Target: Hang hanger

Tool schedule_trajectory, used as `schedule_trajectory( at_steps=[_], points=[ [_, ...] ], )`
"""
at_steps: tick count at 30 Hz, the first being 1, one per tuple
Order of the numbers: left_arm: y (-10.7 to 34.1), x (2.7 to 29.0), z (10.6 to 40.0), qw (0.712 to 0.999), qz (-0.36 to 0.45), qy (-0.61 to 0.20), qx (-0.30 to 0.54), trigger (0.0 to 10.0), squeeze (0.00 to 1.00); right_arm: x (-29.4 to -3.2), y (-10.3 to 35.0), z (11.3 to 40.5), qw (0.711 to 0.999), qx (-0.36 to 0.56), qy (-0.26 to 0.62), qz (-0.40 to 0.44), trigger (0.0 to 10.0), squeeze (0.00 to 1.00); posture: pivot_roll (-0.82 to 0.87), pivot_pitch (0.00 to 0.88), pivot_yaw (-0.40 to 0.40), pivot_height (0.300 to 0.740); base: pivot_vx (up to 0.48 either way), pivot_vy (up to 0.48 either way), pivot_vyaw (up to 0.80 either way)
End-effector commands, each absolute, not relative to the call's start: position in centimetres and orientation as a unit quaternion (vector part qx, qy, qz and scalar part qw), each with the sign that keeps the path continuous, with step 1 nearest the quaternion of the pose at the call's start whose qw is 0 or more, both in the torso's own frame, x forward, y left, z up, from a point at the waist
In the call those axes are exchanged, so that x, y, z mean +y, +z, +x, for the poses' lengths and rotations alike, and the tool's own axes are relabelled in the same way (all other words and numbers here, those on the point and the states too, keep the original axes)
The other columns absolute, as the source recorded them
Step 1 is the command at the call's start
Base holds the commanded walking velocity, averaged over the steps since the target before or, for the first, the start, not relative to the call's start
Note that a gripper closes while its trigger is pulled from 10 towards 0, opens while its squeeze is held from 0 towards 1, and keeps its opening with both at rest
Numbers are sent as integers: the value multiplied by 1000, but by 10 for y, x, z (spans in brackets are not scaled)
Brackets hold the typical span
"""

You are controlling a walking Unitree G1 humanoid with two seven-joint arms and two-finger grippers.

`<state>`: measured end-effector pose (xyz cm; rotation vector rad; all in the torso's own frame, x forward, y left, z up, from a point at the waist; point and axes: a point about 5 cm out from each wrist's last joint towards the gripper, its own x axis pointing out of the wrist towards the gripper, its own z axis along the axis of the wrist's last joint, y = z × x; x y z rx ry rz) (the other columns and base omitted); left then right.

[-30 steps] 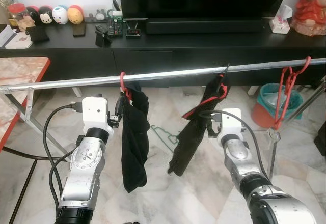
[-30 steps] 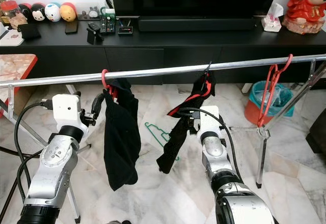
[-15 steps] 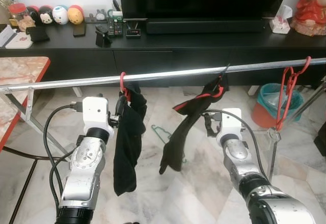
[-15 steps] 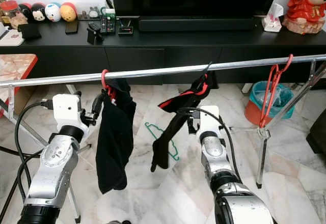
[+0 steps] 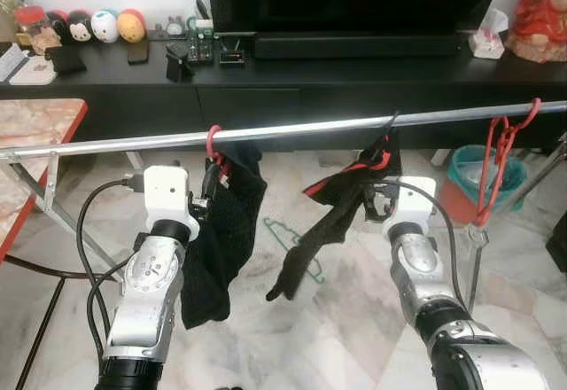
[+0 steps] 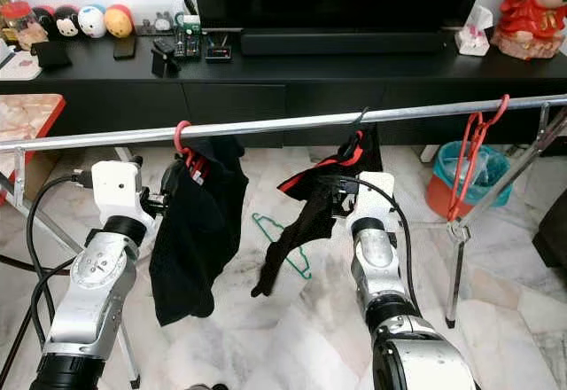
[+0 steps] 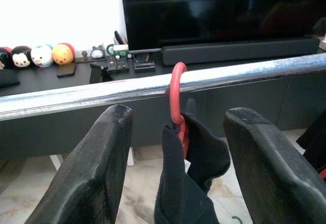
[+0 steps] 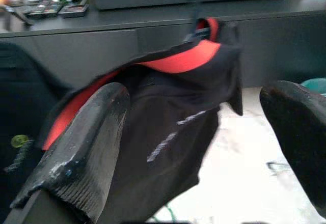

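A silver rail [image 5: 292,129] runs across in front of me. A red hanger hook [image 7: 176,89] hangs on it at the left, carrying a black garment [image 5: 221,239]. My left gripper [image 7: 178,113] is open just below the rail, its fingers on either side of that hook and cloth. Further right, a dark-hooked hanger holds a black and red garment [image 5: 341,199] that swings out to the left. My right gripper [image 8: 198,89] is open right in front of this garment. Empty red hangers [image 5: 500,155] hang at the rail's right end.
A black TV console [image 5: 266,71] with a TV and small items stands behind the rail. A green hanger [image 5: 288,235] lies on the marble floor. A teal bin [image 5: 469,173] and a rack leg [image 5: 474,257] are at the right, a red-edged table [image 5: 35,124] at the left.
Both garments have swung to the left, their lower ends lifting. My right gripper has risen and shifted right, closer to the rail. The left gripper stays by the red hook.
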<state>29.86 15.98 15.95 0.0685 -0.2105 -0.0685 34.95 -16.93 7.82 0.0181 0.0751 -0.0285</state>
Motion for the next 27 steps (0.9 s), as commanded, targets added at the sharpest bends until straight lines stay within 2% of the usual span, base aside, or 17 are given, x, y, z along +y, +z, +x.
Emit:
schedule_trajectory(
  at_steps=[1,7,25,27],
  points=[
    [164,157,300,993,33,-42,-109,10000,0,-159,82,353,999,36,21,18,10000,0,29,61,-10,740,0,0,0],
    [164,157,300,993,36,-44,-108,10000,0,-150,74,350,996,65,60,-1,10000,0,28,65,-10,740,0,0,0],
    [160,156,299,993,35,-47,-100,10000,0,-171,64,349,992,119,-12,-43,10000,0,29,65,-12,740,0,0,0],
    [161,155,299,993,34,-50,-101,10000,0,-178,63,348,990,128,-42,-46,10000,0,30,65,-12,740,0,0,0]
  ],
)
